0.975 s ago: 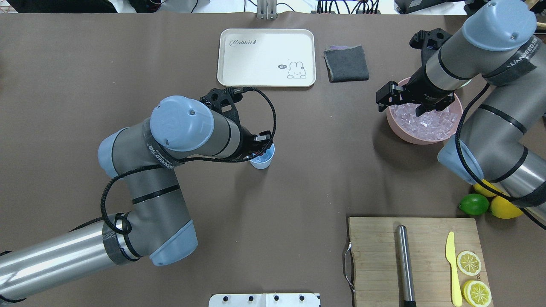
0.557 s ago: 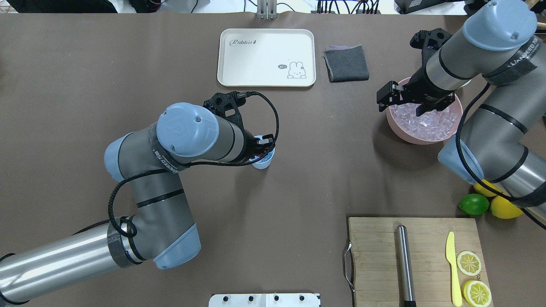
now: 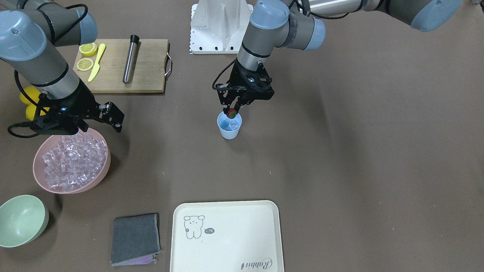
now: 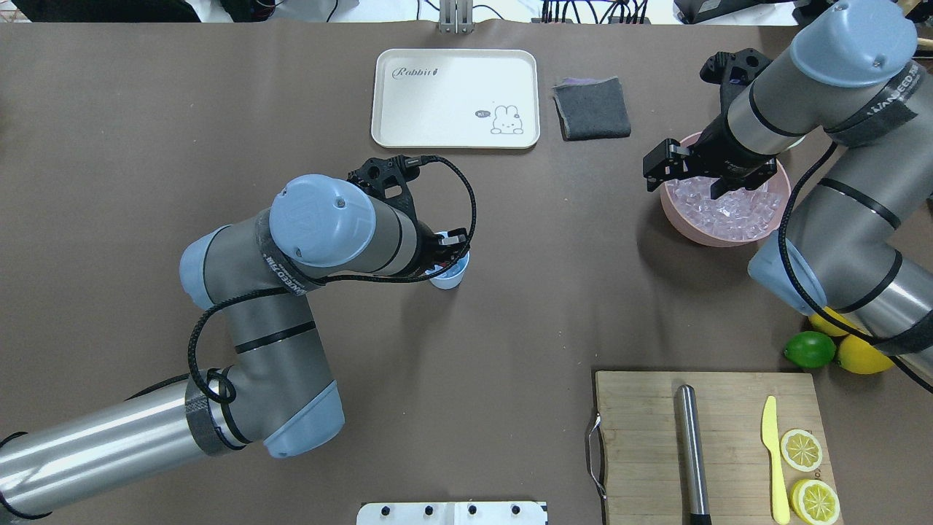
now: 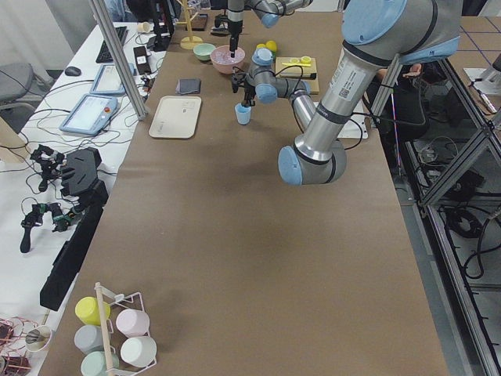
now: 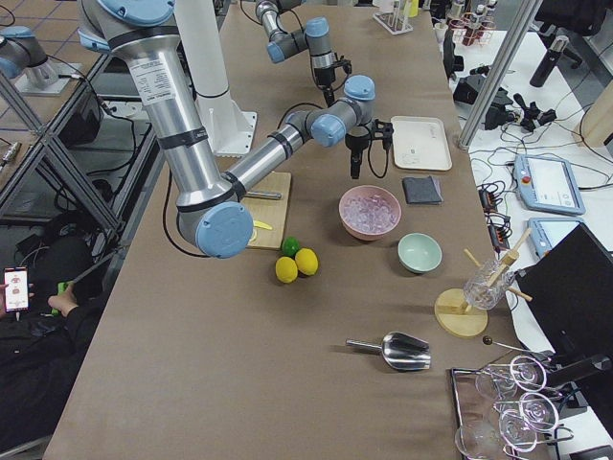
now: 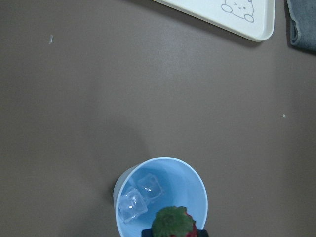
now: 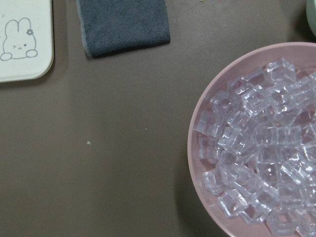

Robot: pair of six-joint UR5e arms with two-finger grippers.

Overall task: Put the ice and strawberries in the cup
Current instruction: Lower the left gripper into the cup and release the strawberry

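Observation:
The light blue cup [image 3: 229, 131] stands mid-table, also in the overhead view [image 4: 452, 276]. In the left wrist view the cup [image 7: 200, 190] holds two clear ice cubes [image 7: 133, 206]. My left gripper [image 3: 231, 108] is shut on the red strawberry [image 3: 231, 112] and holds it just above the cup's rim. The strawberry's green cap [image 7: 172, 222] faces the wrist camera. My right gripper [image 4: 738, 186] hovers open and empty over the pink bowl [image 3: 103, 170], which is full of ice cubes [image 8: 261, 163].
A cream rabbit tray [image 3: 227, 234] and a grey cloth [image 3: 135, 238] lie on the far side of the table. A pale green bowl [image 3: 20, 221] sits beside the pink bowl. A cutting board [image 3: 147, 71] carries a steel rod, yellow knife and lemon halves. A lime [image 4: 809, 350] and lemons lie near my right arm.
My left arm has barely moved, and the gripper with the strawberry still sits over the cup's mouth. The right arm has not moved.

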